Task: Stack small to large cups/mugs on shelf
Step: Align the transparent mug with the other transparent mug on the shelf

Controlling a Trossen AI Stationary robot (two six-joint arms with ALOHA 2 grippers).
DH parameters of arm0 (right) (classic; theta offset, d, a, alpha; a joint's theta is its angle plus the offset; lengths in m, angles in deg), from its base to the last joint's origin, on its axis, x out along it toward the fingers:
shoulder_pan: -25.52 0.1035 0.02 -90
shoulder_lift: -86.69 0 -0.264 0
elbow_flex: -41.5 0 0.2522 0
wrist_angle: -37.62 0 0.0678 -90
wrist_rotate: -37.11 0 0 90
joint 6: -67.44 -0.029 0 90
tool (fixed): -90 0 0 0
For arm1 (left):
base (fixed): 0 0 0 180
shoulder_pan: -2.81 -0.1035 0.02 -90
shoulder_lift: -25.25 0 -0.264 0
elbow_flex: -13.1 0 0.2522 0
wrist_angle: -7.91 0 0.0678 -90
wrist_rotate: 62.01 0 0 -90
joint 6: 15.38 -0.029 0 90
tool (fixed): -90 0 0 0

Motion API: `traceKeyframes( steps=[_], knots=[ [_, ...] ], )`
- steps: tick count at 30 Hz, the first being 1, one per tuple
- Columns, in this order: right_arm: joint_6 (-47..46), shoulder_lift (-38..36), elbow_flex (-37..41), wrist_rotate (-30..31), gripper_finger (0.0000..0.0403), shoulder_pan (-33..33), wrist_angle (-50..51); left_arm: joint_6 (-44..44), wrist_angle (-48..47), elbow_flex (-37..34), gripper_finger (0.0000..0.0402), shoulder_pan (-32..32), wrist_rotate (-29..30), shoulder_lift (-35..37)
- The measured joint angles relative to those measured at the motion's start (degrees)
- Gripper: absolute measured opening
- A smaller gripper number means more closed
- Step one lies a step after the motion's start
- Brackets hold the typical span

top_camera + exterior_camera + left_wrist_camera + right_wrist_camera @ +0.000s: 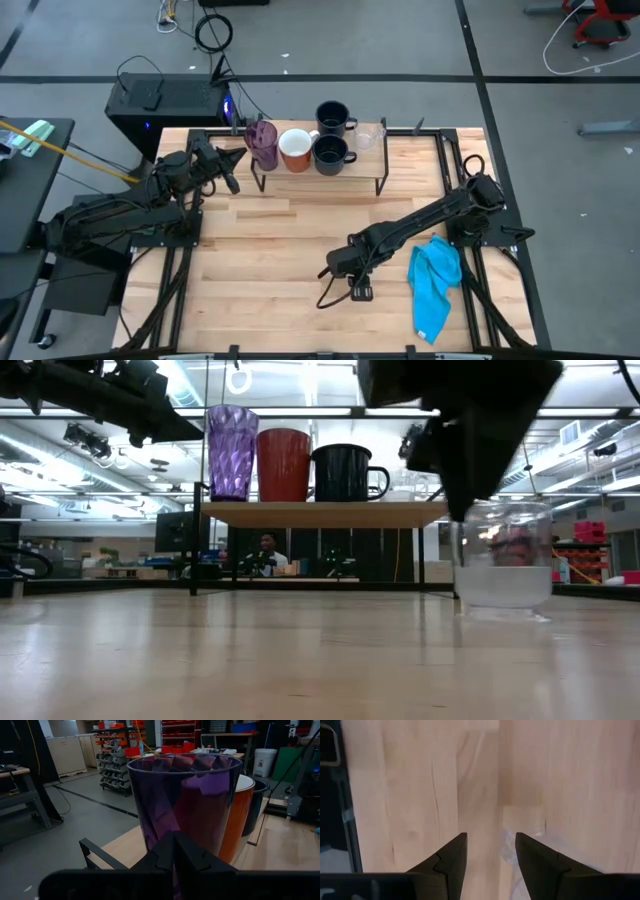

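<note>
My left gripper (236,158) sits at the left end of the shelf (320,172), fingers (172,852) clenched together with nothing between them; the purple tumbler (263,143) stands upright just past the fingertips, filling my left wrist view, apart from them as far as I can tell. Next along the shelf: white-and-orange mug (296,150) touching or nearly touching the tumbler, then a dark mug (331,153), handle pointing right. A second dark mug (332,118) stands behind it toward the shelf's back edge, and a small clear glass (371,135) near the right end. My right gripper (358,275) is low over the table (270,260), toward the front edge and right of centre, fingers (451,856) spread and pointing down at the wood. From the low view another clear glass (503,554) stands upright on the table directly under that gripper; in the right wrist view its rim (520,845) shows faintly, one side lying in the gap between the fingers. I cannot tell whether either finger touches it. Blue cloth (435,283) crumpled just right of the gripper.
</note>
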Motion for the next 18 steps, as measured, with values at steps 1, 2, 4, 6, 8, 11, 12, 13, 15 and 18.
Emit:
traceKeyframes(
  steps=[1,2,4,6,8,11,12,13,15,18],
  knots=[
    [-0.7,0.0,0.0,0.0,0.0174,0.3,1.1,0.0,0.0,0.0,0.0018,0.0,0.0,0.0],
    [-1.1,0.0,0.0,0.0,0.0174,0.6,2.1,0.0,0.0,0.0,0.002,0.0,0.0,0.0],
    [-1.2,0.0,0.0,0.0,0.0174,1.3,3.5,0.0,0.0,0.0,0.0023,0.0,0.0,0.0],
    [-1.3,0.0,0.0,0.0,0.0174,2.1,3.9,0.0,0.0,0.0,0.0025,0.0,0.0,0.0],
    [-1.3,0.0,0.0,-0.3,0.0174,2.7,3.9,0.0,0.0,0.0,0.0023,0.0,0.0,0.0],
    [-1.3,0.0,0.0,-1.9,0.0174,3.4,4.1,0.0,0.0,0.0,0.0018,0.0,0.0,0.0],
    [-1.2,0.0,0.0,-2.4,0.0174,3.6,4.1,0.0,0.0,0.0,0.0017,0.0,0.0,0.0],
    [-1.0,-0.1,0.0,-2.7,0.0174,3.8,4.1,0.0,0.0,0.0,0.0015,0.0,0.0,0.0],
    [-0.5,-0.9,0.1,-2.9,0.0173,4.3,4.3,0.0,0.0,0.0,0.0014,0.0,0.0,0.0],
    [-1.0,-3.4,0.1,-1.7,0.017,4.4,4.1,0.0,-0.1,0.0,0.0017,0.0,0.0,0.0]
  ],
)
